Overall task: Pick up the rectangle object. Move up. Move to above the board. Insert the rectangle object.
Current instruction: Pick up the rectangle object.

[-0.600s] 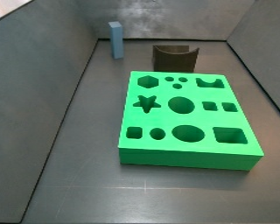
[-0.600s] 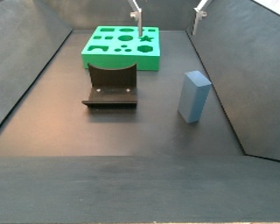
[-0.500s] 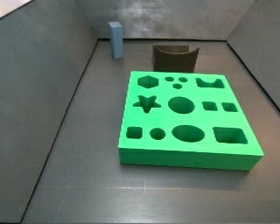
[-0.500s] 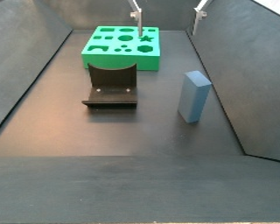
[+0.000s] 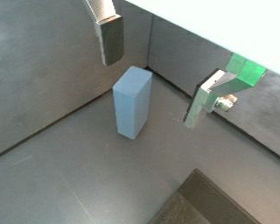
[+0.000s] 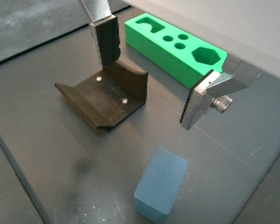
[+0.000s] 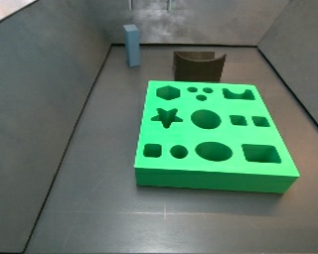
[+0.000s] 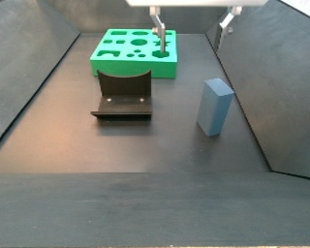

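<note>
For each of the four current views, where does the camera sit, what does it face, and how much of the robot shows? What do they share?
Wrist view: on the arm's wrist, looking down at the upright rectangle object near a wall; open gripper above it.
Wrist view: same mount, different angle, facing the fixture and board; both fingers visible.
Side view: high at the board's near end; only the gripper's fingertips visible at the top edge.
Side view: opposite end; gripper at top.
Shared: the rectangle object appears in all four.

2 side views face each other across the board (image 7: 213, 135); wrist views look down past the gripper (image 5: 154, 74)
</note>
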